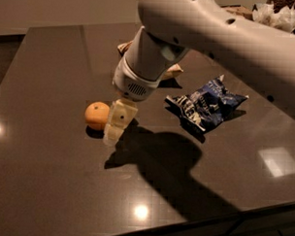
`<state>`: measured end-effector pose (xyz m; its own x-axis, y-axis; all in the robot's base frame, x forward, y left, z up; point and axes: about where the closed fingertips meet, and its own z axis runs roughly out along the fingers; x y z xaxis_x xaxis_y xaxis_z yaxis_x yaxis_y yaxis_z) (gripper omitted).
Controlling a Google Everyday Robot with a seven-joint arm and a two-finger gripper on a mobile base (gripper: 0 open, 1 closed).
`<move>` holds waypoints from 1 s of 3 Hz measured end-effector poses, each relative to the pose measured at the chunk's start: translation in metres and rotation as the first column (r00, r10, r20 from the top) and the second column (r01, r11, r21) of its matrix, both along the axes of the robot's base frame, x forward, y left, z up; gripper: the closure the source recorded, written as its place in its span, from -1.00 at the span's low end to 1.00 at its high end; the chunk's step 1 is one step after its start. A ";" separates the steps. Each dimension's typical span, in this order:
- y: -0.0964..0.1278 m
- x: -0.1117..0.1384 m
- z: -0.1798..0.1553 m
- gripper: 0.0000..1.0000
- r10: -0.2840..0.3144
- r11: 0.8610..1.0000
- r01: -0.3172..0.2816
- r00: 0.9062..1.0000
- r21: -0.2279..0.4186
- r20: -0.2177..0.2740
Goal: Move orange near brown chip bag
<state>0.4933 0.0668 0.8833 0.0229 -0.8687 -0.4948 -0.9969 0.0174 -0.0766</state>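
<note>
The orange (96,115) lies on the dark table (48,175), left of centre. My gripper (116,123) hangs down from the big white arm, just right of the orange and close to its side, near the table top. The brown chip bag (174,71) lies farther back and is mostly hidden behind the arm. Only a cream edge and a small corner of it (124,46) show.
A wrinkly blue and white chip bag (206,105) lies right of the gripper. A crumpled white object (275,15) stands at the back right corner. The arm's shadow falls across the table's front middle. The table's front edge runs along the bottom right.
</note>
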 end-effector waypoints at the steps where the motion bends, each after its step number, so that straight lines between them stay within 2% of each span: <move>1: 0.017 0.003 -0.014 -1.00 0.001 1.000 -0.001 1.000 -0.029 0.005; 2: 0.028 0.003 -0.025 -0.70 0.010 0.998 -0.010 1.000 -0.056 -0.008; 3: 0.032 0.006 -0.028 -0.24 0.011 0.998 -0.013 1.000 -0.067 -0.027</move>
<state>0.4991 0.0985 0.8557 0.0211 -0.8998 -0.4357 -0.9987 0.0013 -0.0510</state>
